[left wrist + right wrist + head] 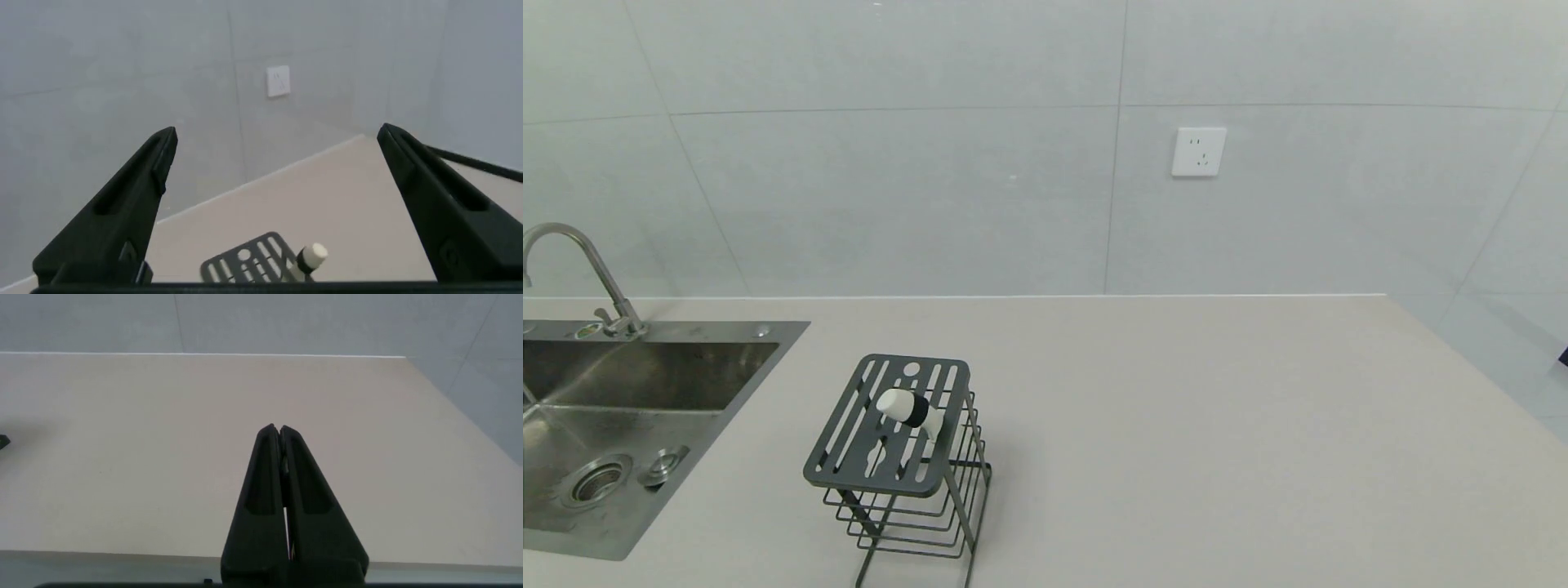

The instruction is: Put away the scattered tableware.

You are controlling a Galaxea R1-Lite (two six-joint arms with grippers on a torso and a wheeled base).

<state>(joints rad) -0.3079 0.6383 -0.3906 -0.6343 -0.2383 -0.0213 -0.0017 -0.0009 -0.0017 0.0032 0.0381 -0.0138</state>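
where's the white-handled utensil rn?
Head view, left of centre: the white-handled utensil stands in a top slot of the dark rack, on the counter just right of the sink.

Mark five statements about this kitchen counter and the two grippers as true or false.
1. The left gripper is open. True.
2. The right gripper is open. False: its fingers are pressed together.
3. A white-handled utensil stands in the slotted rack. True.
4. The sink lies on the robot's right of the rack. False: it lies on the left.
5. The wall socket has a plug in it. False: nothing is plugged in.
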